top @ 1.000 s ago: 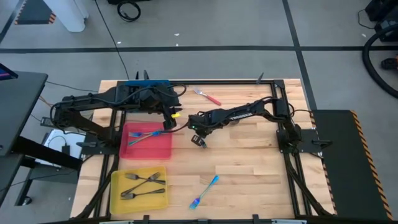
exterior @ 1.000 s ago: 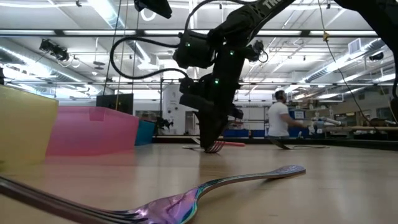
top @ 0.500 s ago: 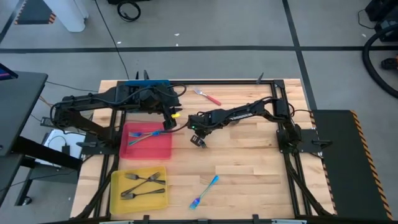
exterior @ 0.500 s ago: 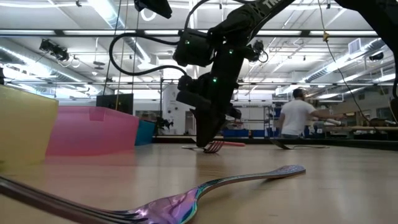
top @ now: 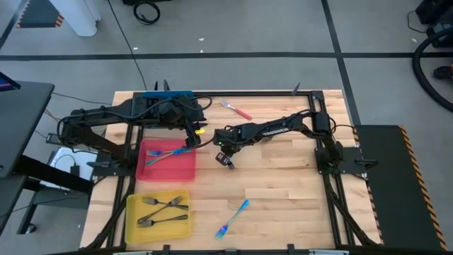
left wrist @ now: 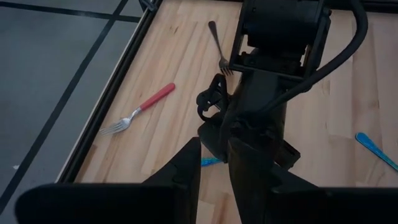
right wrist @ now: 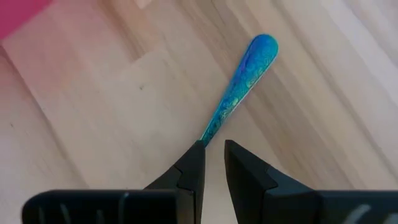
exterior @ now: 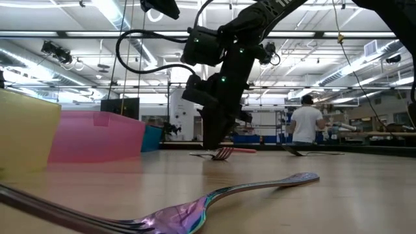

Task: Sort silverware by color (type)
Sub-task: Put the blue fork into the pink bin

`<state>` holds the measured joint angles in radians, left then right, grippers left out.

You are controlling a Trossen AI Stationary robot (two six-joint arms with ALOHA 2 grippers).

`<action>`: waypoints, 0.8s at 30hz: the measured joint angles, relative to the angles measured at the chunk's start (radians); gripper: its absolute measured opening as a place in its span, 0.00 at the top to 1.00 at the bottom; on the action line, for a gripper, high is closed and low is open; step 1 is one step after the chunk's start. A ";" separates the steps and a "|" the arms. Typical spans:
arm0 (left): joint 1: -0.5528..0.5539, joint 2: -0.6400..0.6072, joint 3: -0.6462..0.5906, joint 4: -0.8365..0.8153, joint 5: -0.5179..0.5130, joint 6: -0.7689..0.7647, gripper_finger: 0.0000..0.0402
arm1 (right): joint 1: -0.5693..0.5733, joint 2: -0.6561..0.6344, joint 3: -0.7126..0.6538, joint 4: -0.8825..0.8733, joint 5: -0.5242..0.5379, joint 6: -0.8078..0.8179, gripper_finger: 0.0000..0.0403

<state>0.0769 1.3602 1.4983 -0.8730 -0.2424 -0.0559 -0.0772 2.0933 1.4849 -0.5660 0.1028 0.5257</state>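
My right gripper stands low over the table's middle, beside the red tray. It is part open at the thin end of a blue-handled fork, whose tines are hidden. In the high view my right wrist covers that fork. My left gripper waits part open above the red tray's far right corner. A second blue-handled fork lies flat near the near edge. A red-handled fork and a dark fork lie near the far edge. Several dark forks lie in the yellow tray. My right gripper meets the blue-handled fork where the handle narrows, coming from above and pointing down. The fingertips cover the place of contact, so the kind of hold does not show. The handle runs out past the fingertips, close over the wood.
Two utensils lie in the red tray. A blue tray sits at the far edge behind my left arm. Black frame rails run along the table's sides. Bare wood lies to the right of the near fork. A person stands in the room behind.
My right gripper has shifted a little toward the table's left and tipped slightly, staying low over the wood. The person in the background has walked.
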 joint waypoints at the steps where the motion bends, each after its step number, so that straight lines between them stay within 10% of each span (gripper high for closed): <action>1: 0.000 0.000 0.000 0.000 0.000 0.000 0.80 | 0.002 0.000 0.000 -0.004 0.000 0.009 0.83; 24: 0.000 0.000 0.000 0.000 0.000 0.016 0.80 | 0.038 0.014 0.000 0.015 0.068 0.051 0.83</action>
<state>0.0766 1.3605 1.4986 -0.8730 -0.2423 -0.0395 -0.0390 2.1078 1.4852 -0.5515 0.1708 0.5766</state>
